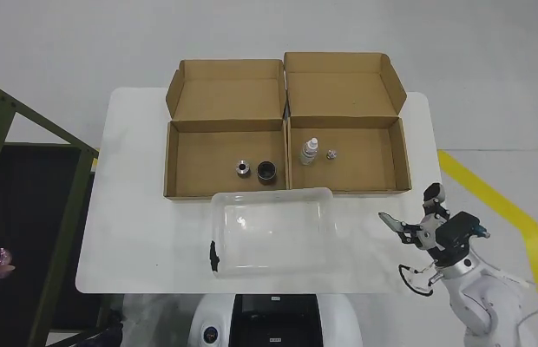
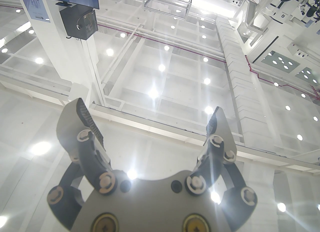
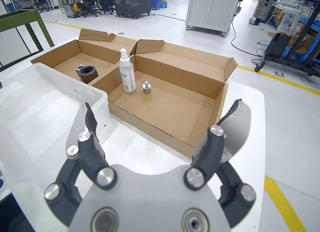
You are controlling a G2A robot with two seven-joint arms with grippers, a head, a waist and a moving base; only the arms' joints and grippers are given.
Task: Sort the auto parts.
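Two open cardboard boxes sit side by side at the back of the white table. The left box (image 1: 195,165) holds a silver round part (image 1: 241,167) and a dark cylindrical sleeve (image 1: 268,171) (image 3: 87,74). In the right box (image 1: 373,169) (image 3: 175,108) a white spray bottle (image 1: 309,151) (image 3: 126,73) stands beside a small metal fitting (image 1: 332,154) (image 3: 147,90). My right gripper (image 1: 401,249) (image 3: 162,106) hangs open and holds nothing, at the table's front right corner, short of the right box. My left gripper (image 2: 148,108) is open, points up at the ceiling and has nothing between its fingers.
A clear plastic tray (image 1: 273,230) (image 3: 50,98) lies in front of the boxes; a small dark item (image 1: 213,256) sits at its front left corner. A green metal frame (image 1: 35,156) stands left of the table. Yellow floor tape (image 1: 490,195) runs on the right.
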